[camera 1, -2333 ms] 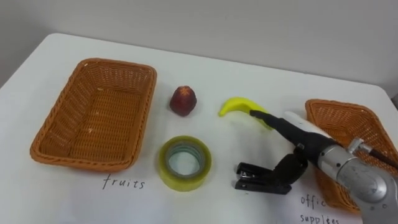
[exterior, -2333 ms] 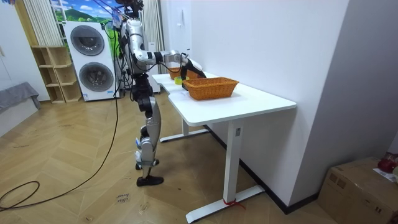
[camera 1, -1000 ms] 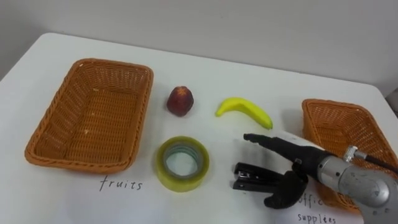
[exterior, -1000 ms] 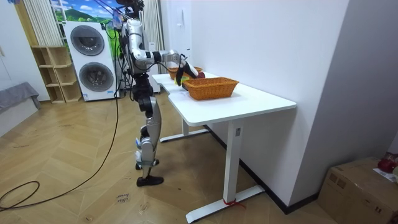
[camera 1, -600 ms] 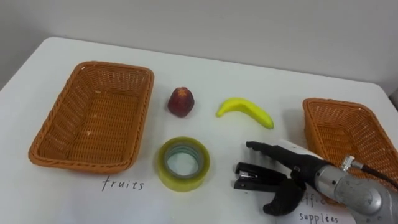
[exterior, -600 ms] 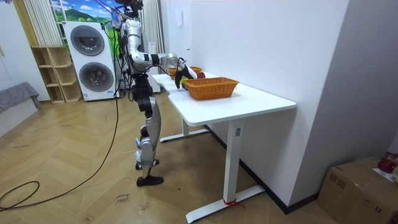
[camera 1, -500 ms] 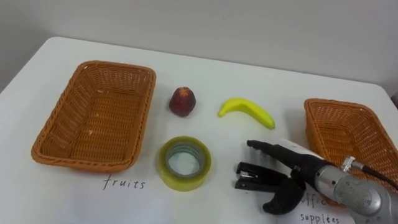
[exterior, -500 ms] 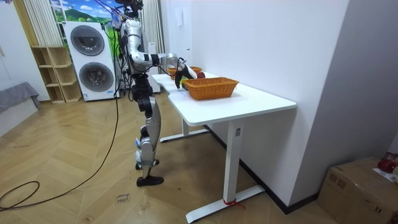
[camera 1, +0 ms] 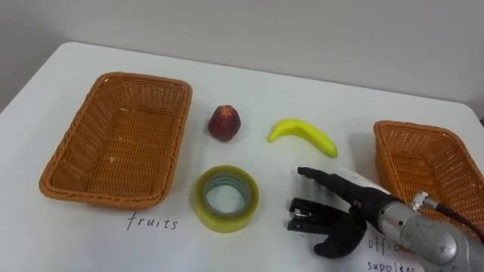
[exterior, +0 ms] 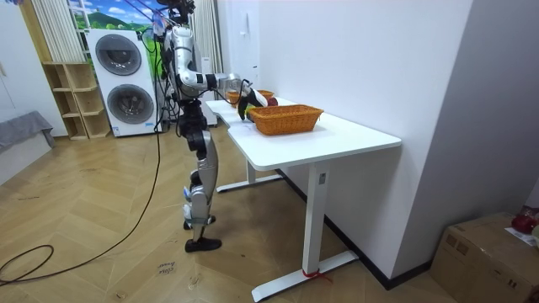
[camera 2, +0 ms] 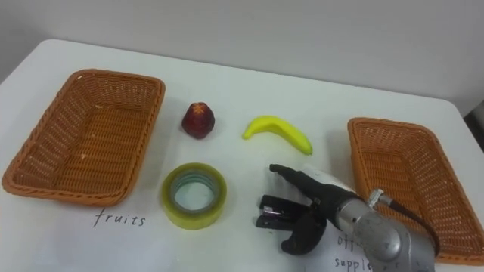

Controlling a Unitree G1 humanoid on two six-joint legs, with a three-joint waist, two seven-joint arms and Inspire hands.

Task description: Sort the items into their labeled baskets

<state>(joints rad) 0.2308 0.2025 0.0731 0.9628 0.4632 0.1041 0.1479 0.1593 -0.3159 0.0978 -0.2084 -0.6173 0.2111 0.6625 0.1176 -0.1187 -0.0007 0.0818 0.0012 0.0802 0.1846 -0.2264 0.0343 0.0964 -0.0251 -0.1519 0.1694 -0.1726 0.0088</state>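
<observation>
Room: wood floor, two stacked washing machines [exterior: 126, 82] behind the robot, which stands upright at the long front side of a white surface [camera 1: 325, 94] set along a white wall.
Left basket [camera 1: 66, 147]: wicker, rectangular, on the surface's left side, nothing in it. A handwritten label [camera 1: 151, 222] sits on the surface just in front.
Red fruit [camera 1: 224, 122]: just right of the left basket's far corner, on the surface, touching nothing.
Tape roll [camera 1: 227, 220]: yellow, lying flat in front of the red fruit, close to the basket's near right corner but apart from it.
Banana [camera 1: 302, 134]: right of the red fruit, lying on the surface, well clear of both baskets.
Stapler [camera 1: 308, 214]: black, flat on the surface right of the tape roll and in front of the banana. Its rear end is hidden by the hand.
Right hand [camera 1: 357, 208]: reaches in from the lower right. Fingers [camera 1: 321, 178] are straight and spread away from the thumb, lying over the stapler's far side; the thumb curves round at its near side. The stapler sits in the gap, not clamped. Contact cannot be made out.
Right basket [camera 1: 416, 127]: wicker, empty, at the surface's right edge, with open surface between it and the banana. The arm covers its near left corner and part of a second handwritten label [camera 1: 386, 264].
</observation>
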